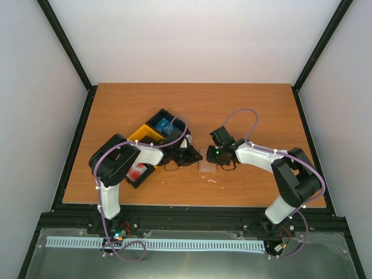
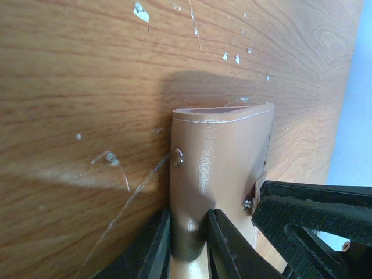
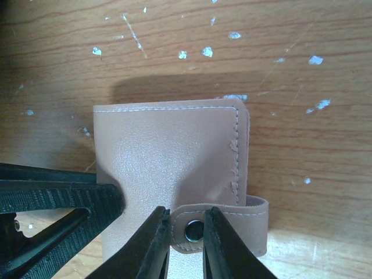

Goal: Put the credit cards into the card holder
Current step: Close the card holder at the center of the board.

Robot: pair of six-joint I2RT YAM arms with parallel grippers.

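Wood-grain desk [image 1: 244,110] between white walls. At its centre, the closed card holder [image 1: 207,161] is held between both arms. The left end effector [image 2: 189,221] is clamped on one edge of it. The right end effector [image 3: 186,216] is clamped on its snap strap [image 3: 256,218]. Blue credit cards [image 1: 163,125] lie in a black-and-yellow bin [image 1: 141,135], left of centre.

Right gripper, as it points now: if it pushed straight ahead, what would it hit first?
The snap strap of the card holder: the right gripper has the stud right between its fingertips. Whether it already touches is unclear; the table lies behind.
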